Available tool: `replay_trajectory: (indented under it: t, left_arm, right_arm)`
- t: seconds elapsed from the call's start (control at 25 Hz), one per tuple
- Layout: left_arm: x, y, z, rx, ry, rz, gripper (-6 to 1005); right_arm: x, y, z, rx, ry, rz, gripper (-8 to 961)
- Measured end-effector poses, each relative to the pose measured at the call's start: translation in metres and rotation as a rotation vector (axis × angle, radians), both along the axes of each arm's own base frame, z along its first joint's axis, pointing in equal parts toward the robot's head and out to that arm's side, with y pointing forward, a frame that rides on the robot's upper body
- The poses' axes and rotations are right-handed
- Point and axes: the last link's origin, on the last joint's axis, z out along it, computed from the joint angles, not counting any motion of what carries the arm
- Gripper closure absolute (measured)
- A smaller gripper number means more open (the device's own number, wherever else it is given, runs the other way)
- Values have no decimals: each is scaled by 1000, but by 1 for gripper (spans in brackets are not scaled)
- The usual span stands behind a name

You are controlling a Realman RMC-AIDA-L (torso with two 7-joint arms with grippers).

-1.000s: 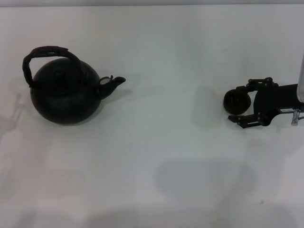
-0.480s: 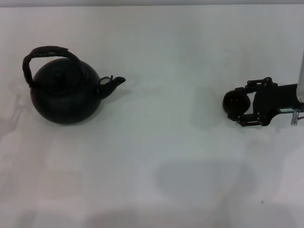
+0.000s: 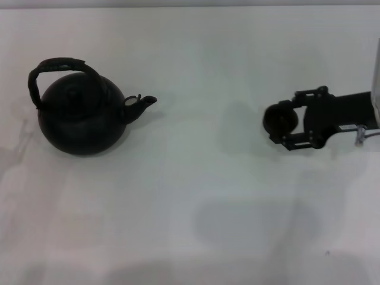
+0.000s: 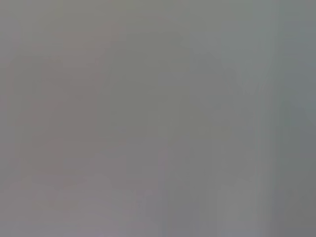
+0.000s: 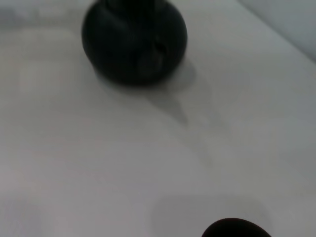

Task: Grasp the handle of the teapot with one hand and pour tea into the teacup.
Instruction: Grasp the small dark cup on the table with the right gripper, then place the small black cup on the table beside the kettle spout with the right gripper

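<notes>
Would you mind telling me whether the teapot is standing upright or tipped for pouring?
Upright. The teapot sits flat on the table, handle arched above, spout level, nothing gripping it.

table (image 3: 196,196): white, plain | far edge: grey strip along the top

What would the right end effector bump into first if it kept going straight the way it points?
Probably the teapot. The right end effector, shut on the teacup, points across bare table toward the pot, though its height is unclear.
</notes>
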Motion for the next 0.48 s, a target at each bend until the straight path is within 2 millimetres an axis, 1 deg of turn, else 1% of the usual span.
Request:
replay_trajectory:
  t: [0.12,0.16,0.2,0.28,0.48]
  left_arm:
    - [1,0,-1,-8,1,-5,139]
    - [1,0,-1,-9,1,-6,139]
    - [1,0,-1,-9,1,-7,138]
    - [1,0,-1,-9,1,-8,138]
    - [2,0,-2,-14,1,-16,138]
  right_arm:
    - [-17,4,-6,-24,32,22,214]
    - [-17,4,-6,-24,32,22,212]
    - [-24,5,-9,-35,40,31,211]
    - [-39,9,-23,-72,35,60,207]
    - [-51,11,-43,-93,6,93,198]
